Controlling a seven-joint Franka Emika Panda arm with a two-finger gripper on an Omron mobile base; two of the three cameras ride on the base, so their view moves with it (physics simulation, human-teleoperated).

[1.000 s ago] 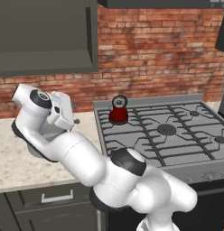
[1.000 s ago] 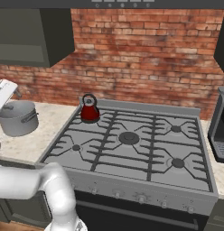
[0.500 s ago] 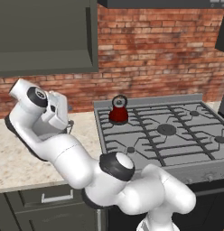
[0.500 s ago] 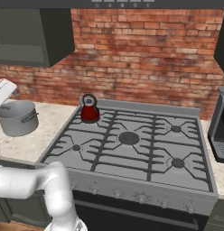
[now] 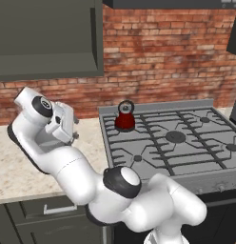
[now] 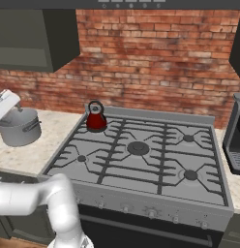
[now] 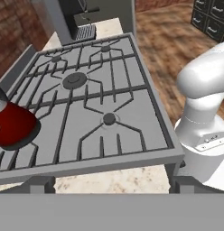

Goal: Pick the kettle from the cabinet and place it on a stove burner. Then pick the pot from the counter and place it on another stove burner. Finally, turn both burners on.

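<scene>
The red kettle stands on the stove's back-left burner; it also lies at the left edge of the hand view. The grey pot sits on the beige counter left of the stove. My gripper hovers over the counter left of the stove, above the pot and turned toward the cooktop. It is open, its tips wide apart with nothing between them. The other burners are bare. The dark cabinet hangs above the counter.
A dark coffee machine stands on the counter right of the stove. A row of knobs runs along the stove's front. A brick wall closes the back. My own white arm crosses the counter's front.
The hand has sunk a little and turned over the counter while the elbow swung. Kettle and pot have not moved.
</scene>
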